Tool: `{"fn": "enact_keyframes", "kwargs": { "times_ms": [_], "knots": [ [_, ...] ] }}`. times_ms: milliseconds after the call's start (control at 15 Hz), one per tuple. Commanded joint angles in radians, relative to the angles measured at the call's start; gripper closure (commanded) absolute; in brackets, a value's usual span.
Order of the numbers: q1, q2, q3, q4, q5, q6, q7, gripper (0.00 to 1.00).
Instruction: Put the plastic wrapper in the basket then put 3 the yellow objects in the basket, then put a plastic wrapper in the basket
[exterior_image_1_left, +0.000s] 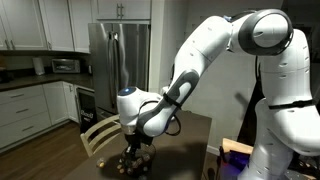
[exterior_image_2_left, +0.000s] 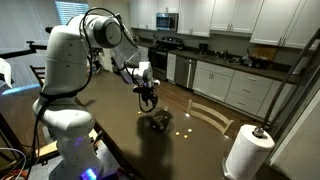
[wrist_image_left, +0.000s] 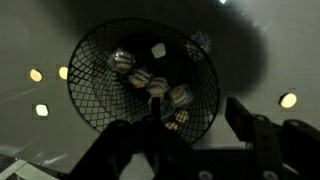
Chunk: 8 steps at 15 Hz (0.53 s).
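The basket (wrist_image_left: 88, 92) is a dark round wire-mesh bowl in the middle of the wrist view. It holds several plastic wrappers (wrist_image_left: 140, 78), and two yellowish pieces show near its lower rim. Yellow objects lie on the table outside it, two to the left (wrist_image_left: 36, 75) (wrist_image_left: 41, 110) and one to the right (wrist_image_left: 288, 100). My gripper (wrist_image_left: 198, 120) hangs just above the basket's near edge, open, with nothing between its fingers (wrist_image_left: 240, 115). In both exterior views the gripper (exterior_image_1_left: 130, 141) (exterior_image_2_left: 148, 99) hovers over the basket (exterior_image_1_left: 134, 162) (exterior_image_2_left: 155, 122).
The basket stands on a dark glossy table (exterior_image_2_left: 130, 135). A wooden chair (exterior_image_1_left: 98, 135) (exterior_image_2_left: 215, 115) stands at the table's far side. A paper towel roll (exterior_image_2_left: 246, 152) is near one corner. Kitchen counters and a fridge (exterior_image_1_left: 118, 60) lie beyond.
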Motion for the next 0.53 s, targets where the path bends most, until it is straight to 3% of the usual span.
{"fn": "enact_keyframes", "kwargs": {
  "times_ms": [0, 467],
  "knots": [
    [0.004, -0.030, 0.023, -0.031, -0.012, 0.027, -0.035, 0.02],
    [-0.031, -0.008, 0.146, -0.024, 0.064, 0.095, -0.299, 0.00]
  ]
}}
